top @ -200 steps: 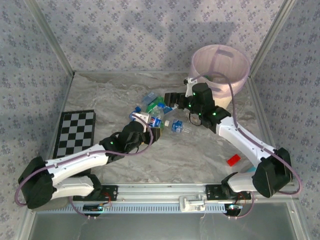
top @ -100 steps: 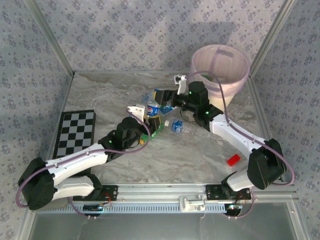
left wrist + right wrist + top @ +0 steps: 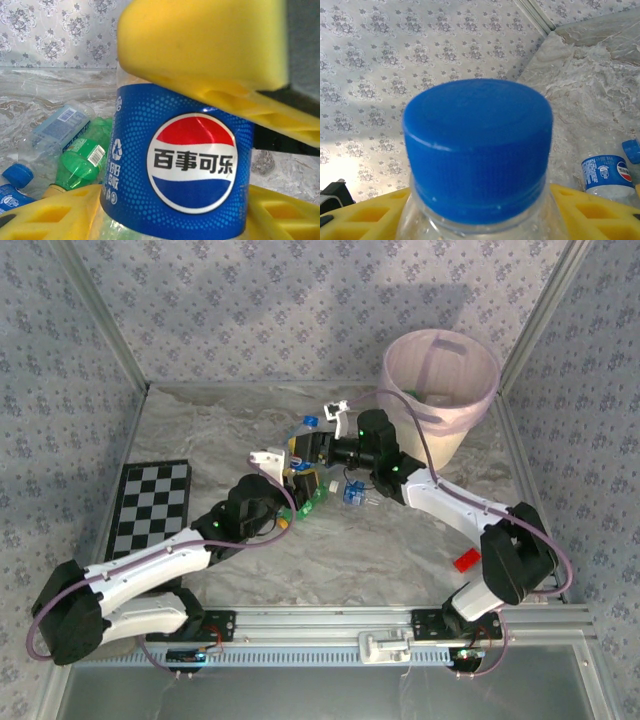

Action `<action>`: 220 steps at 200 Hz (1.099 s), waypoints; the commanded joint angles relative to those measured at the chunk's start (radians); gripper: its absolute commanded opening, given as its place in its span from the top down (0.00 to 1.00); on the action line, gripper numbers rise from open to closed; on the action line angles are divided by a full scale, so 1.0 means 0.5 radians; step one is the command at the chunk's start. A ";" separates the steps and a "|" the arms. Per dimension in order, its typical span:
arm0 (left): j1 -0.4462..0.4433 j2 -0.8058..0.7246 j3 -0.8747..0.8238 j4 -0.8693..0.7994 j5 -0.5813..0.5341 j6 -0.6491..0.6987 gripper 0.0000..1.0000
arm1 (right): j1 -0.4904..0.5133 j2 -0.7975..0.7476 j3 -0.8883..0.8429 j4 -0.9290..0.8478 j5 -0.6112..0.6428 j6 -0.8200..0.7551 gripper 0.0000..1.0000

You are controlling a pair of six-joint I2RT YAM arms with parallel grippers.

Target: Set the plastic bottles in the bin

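Right, the grey marbled table [image 3: 400, 540] spreads under both arms, walled in by patterned panels. The round pale pink translucent plastic bin [image 3: 460, 430] stands upright in the far right corner, well apart from the heap of bottles. A flat black-and-white checkerboard [image 3: 150, 505] lies at the left edge.

My two arms meet over the middle of the table. The left gripper [image 3: 170, 215] holds a clear plastic bottle with a blue Pepsi label [image 3: 192, 165]; I see its yellow fingers [image 3: 50, 215] hugging the body from both sides. The right gripper [image 3: 475, 215] is clamped on what looks like the same bottle, up by the shoulder, with its yellow fingers [image 3: 600, 210] on either side just under the blue screw cap [image 3: 477, 145]. One of its pads presses on the bottle above the label in the left wrist view.

Beneath the held bottle the rest lie loose on the table: a green plastic bottle [image 3: 82, 160], a clear one with a pale blue label [image 3: 55, 130], another small Pepsi-labelled bottle [image 3: 607, 177], and one more clear bottle [image 3: 352, 492] just beside the heap. A small red block [image 3: 467, 561] sits alone near the right arm's base.
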 commanded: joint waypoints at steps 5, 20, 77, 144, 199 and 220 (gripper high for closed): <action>0.003 -0.089 0.000 0.070 0.004 0.018 0.47 | 0.008 0.053 0.049 0.001 -0.034 0.011 0.42; 0.006 -0.115 -0.021 0.054 -0.012 0.002 0.45 | 0.007 0.065 0.076 -0.027 -0.042 -0.002 0.44; 0.021 -0.249 -0.079 -0.112 -0.176 -0.042 0.14 | -0.006 0.083 0.152 -0.130 -0.010 -0.080 0.46; 0.404 -0.449 -0.205 -0.701 -0.385 -0.633 0.02 | -0.074 -0.009 0.460 -0.893 0.433 -0.649 0.46; 0.681 -0.516 -0.371 -0.734 -0.156 -0.871 0.01 | -0.123 -0.014 0.820 -1.414 1.041 -1.106 0.44; 0.698 -0.473 -0.344 -0.696 -0.074 -0.823 0.00 | -0.192 -0.031 0.997 -1.510 1.232 -1.272 0.45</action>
